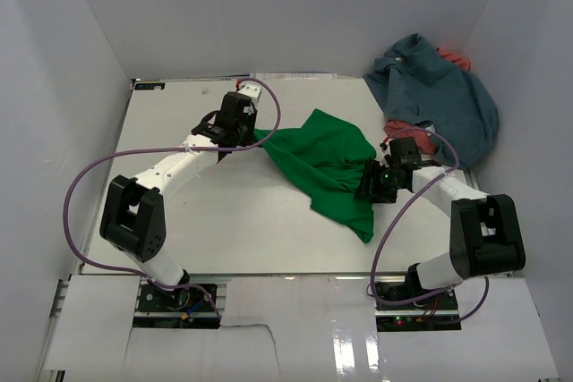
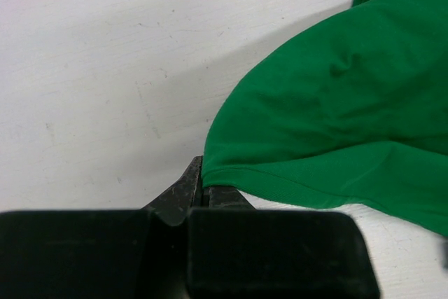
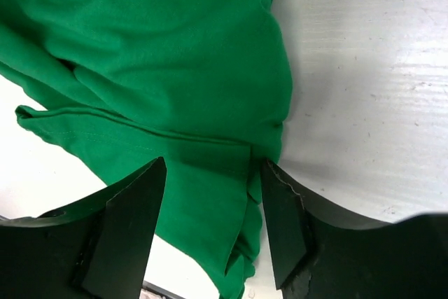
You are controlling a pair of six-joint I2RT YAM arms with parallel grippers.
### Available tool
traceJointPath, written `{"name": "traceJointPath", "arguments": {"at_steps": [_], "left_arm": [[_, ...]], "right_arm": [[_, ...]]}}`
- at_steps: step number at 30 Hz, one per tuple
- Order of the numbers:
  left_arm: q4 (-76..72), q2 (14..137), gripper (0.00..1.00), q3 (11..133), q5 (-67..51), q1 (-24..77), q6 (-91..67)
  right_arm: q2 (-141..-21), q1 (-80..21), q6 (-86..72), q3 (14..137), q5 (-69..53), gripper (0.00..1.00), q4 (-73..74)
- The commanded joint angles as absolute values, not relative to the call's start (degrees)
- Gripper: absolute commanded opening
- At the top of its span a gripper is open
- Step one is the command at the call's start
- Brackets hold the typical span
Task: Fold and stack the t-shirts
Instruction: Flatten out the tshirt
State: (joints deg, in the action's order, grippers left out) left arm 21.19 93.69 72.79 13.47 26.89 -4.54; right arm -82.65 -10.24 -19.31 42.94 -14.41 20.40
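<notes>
Tools: two. The left tool [image 2: 198, 190] is closed, its black fingers pressed together on the hem at the left corner of the bright plain green t-shirt [image 1: 327, 163] of soft cloth. The right tool [image 3: 213, 173] stands partly open. Its two fingers [image 3: 133, 229] straddle a gathered fold at the right side of the green t-shirt; cloth lies between them and is not pinched.

T-shirts: three.
- The green t-shirt lies crumpled in the middle of the flat white worktop [image 1: 224, 212], stretched between the two tools. One tail runs toward the near edge, just beside the right tool.
- The larger slate blue-grey t-shirt [image 1: 443, 96] lies heaped at the far right corner, overlapping the right edge of the worktop and resting against the white enclosure walls [image 1: 72, 60].
- The coral red t-shirt [image 1: 457, 58] lies under the blue-grey t-shirt, showing at the far side and the near side of the heap.

Edges and room: the green t-shirt lies well apart from the left edge and near the heap. Bare worktop surface shows to its left and on its near side. The walls close in the worktop on the left, far and right sides.
</notes>
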Motion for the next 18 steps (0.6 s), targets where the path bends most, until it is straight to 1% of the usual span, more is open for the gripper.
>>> {"name": "traceJointPath", "arguments": {"at_steps": [1,2,4,5,6,10,13,18], "left_arm": [[21.09,91.58,0.0,73.39,13.01,26.81,-4.83],[21.09,91.67,0.0,73.48,13.01,26.81,-4.83],[21.18,91.76,0.0,73.48,12.83,26.81,-4.75],[21.27,91.84,0.0,73.39,12.75,26.81,-4.75],[21.18,91.85,0.0,73.39,12.74,26.81,-4.83],[21.18,91.85,0.0,73.21,12.57,26.81,-4.92],[21.27,91.93,0.0,73.21,12.31,26.81,-5.1],[21.27,91.85,0.0,73.13,12.13,26.81,-5.1]], "right_arm": [[-83.84,-9.84,-19.16,42.98,-16.08,0.62,17.58],[-84.02,-9.84,-19.16,42.89,-16.26,0.59,17.4],[-84.37,-9.76,-19.25,42.98,-16.43,0.56,17.31],[-84.37,-9.76,-19.25,43.07,-16.44,0.5,17.31],[-84.38,-9.67,-19.25,43.07,-16.44,0.49,17.4],[-83.41,-9.76,-19.25,43.15,-16.08,0.49,17.84],[-83.06,-9.67,-19.25,43.33,-15.82,0.48,18.28],[-82.62,-9.67,-19.07,44.03,-15.82,0.53,19.16]]}}
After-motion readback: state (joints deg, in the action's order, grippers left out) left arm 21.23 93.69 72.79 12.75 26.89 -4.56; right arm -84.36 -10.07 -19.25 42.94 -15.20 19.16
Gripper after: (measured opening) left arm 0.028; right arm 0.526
